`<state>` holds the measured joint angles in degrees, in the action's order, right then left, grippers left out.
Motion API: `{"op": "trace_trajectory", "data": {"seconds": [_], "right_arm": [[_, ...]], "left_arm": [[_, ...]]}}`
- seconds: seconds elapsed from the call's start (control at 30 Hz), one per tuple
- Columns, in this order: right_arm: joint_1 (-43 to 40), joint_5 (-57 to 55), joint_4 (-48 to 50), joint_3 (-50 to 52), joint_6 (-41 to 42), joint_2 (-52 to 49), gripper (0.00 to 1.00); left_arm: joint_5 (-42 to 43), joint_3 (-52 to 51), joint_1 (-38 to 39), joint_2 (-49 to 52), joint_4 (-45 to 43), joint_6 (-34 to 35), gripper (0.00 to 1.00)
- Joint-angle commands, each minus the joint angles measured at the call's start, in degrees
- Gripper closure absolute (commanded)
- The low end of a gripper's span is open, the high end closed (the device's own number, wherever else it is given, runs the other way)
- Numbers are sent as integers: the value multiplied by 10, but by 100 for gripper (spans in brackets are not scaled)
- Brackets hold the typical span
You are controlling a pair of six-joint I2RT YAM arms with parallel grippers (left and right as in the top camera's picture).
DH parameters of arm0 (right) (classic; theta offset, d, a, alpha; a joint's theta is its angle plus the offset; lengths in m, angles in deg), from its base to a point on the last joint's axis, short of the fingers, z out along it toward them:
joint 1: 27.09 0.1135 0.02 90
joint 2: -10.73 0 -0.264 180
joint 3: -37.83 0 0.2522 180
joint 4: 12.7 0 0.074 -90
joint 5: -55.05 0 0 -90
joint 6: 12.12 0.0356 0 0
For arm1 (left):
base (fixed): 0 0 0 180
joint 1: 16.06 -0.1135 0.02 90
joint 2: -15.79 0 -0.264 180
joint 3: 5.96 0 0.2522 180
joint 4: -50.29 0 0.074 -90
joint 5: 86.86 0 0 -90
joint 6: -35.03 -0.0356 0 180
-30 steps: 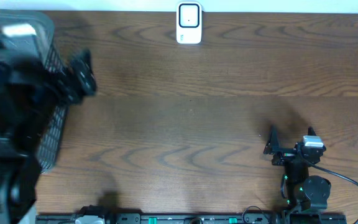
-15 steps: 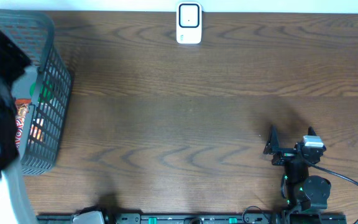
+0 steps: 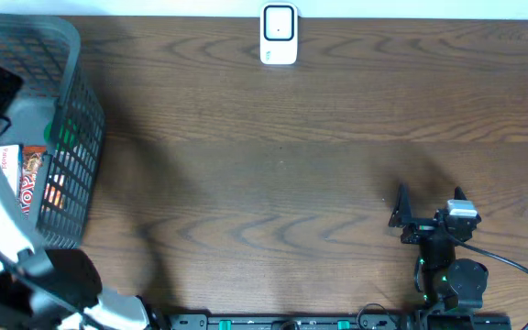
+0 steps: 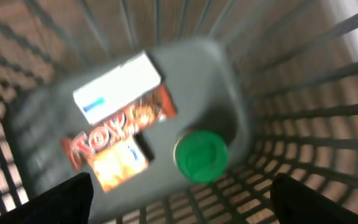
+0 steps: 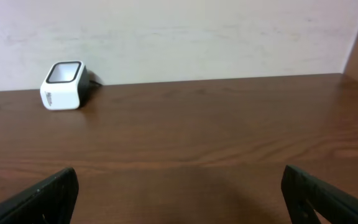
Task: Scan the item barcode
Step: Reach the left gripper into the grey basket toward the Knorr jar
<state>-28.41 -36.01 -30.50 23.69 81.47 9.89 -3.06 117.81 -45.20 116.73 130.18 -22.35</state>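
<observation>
Far left of the overhead shot, the basket (image 3: 73, 137) holds the goods. A brown snack packet (image 4: 114, 146) lies flat in it, long axis slanting lower-left to upper-right in the left wrist view, with a green-capped tub (image 4: 201, 155) just beside it. The left gripper (image 4: 182, 196) hangs above, jaws wide, packet up-left of centre. The scanner (image 3: 280, 35) sits top middle. The right gripper (image 3: 428, 202), lower right, is also wide open and well apart, so it's probably the left arm's job.

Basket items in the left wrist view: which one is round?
The green-capped container, seen from above as a green disc; the white box and the brown snack pack beside it are flat rectangles.
</observation>
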Motion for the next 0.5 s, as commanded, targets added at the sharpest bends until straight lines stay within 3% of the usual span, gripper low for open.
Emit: {"op": "trace_trajectory", "data": {"seconds": [0.0, 0.47], "right_arm": [[4, -2, -2, 1, -7, 4, 1], [4, -2, -2, 1, -7, 4, 1]], "left_arm": [[11, 1, -1, 38, 17, 66, 8], [22, 0, 8, 168, 41, 71, 8]]}}
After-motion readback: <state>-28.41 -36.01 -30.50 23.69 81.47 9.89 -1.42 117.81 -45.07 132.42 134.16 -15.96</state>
